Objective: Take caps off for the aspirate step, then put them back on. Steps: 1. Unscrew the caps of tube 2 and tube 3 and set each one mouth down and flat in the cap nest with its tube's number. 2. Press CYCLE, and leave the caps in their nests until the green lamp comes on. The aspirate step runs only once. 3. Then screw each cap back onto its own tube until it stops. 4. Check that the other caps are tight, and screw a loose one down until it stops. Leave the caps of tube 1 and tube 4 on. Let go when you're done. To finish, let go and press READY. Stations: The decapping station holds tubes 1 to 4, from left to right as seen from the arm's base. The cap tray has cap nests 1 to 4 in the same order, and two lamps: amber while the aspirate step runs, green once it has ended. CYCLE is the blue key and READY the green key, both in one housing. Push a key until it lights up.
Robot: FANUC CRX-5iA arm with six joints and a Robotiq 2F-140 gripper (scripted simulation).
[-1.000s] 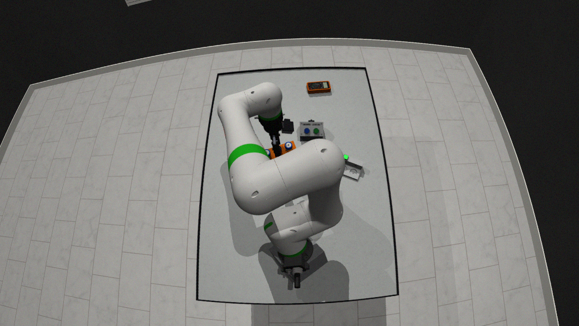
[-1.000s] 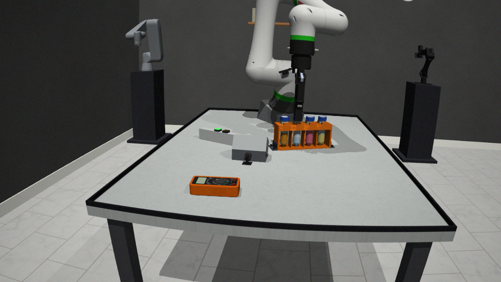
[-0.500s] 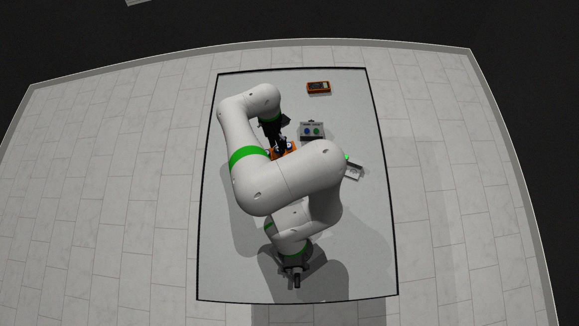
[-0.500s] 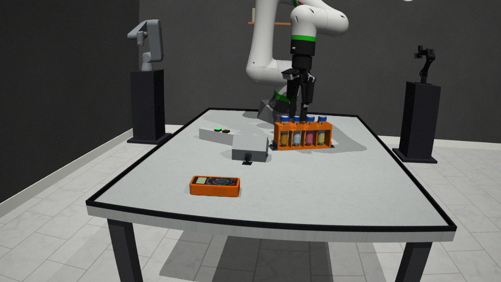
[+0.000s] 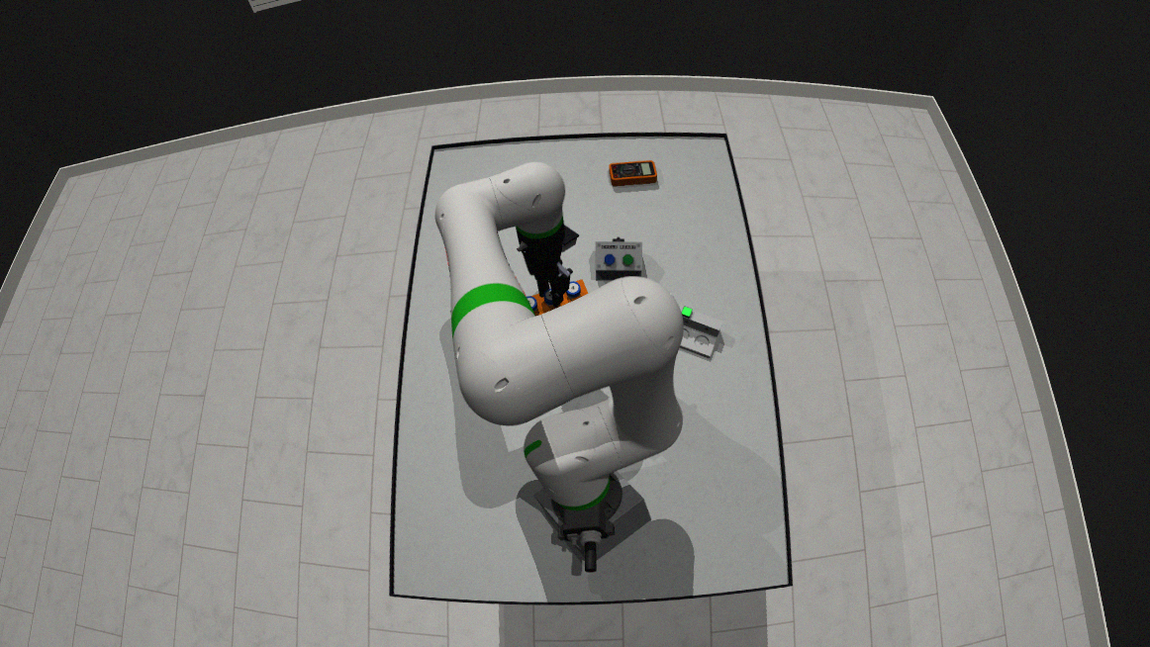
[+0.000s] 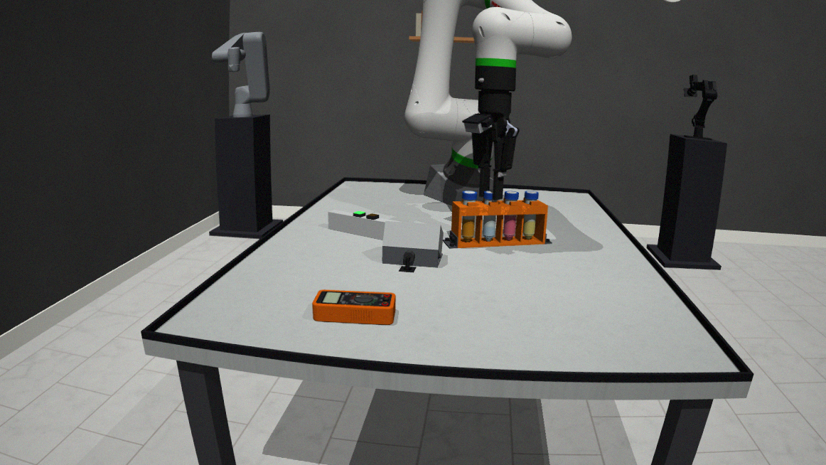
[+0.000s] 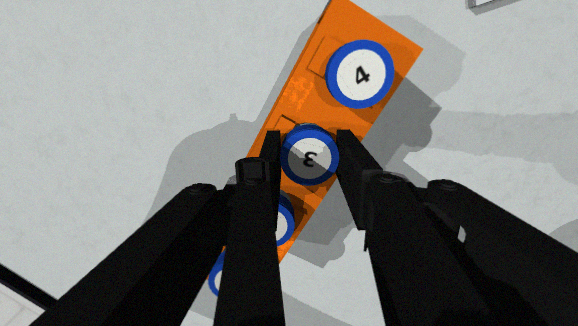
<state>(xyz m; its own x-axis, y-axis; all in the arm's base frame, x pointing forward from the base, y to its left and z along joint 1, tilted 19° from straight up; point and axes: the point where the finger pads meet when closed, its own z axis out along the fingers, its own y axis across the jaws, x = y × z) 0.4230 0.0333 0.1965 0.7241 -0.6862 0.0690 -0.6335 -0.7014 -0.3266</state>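
The orange decapping station [image 6: 499,224] holds four tubes, each with a blue cap on. In the wrist view my gripper [image 7: 308,151] is shut on cap 3 [image 7: 309,155], one finger on each side, and the cap sits on its tube in the rack. Cap 4 [image 7: 360,74] sits beyond it. Cap 2 [image 7: 283,225] and cap 1 [image 7: 216,280] are partly hidden behind my left finger. From the side, the gripper [image 6: 491,191] stands upright over the rack. The cap tray [image 5: 700,335] shows a lit green lamp [image 5: 687,311], and its visible nests hold no cap.
The grey key housing [image 5: 619,258] with the blue and green keys stands just beside the rack. An orange multimeter [image 6: 353,306] lies nearer the far table edge. My own arm hides part of the rack and tray in the overhead view.
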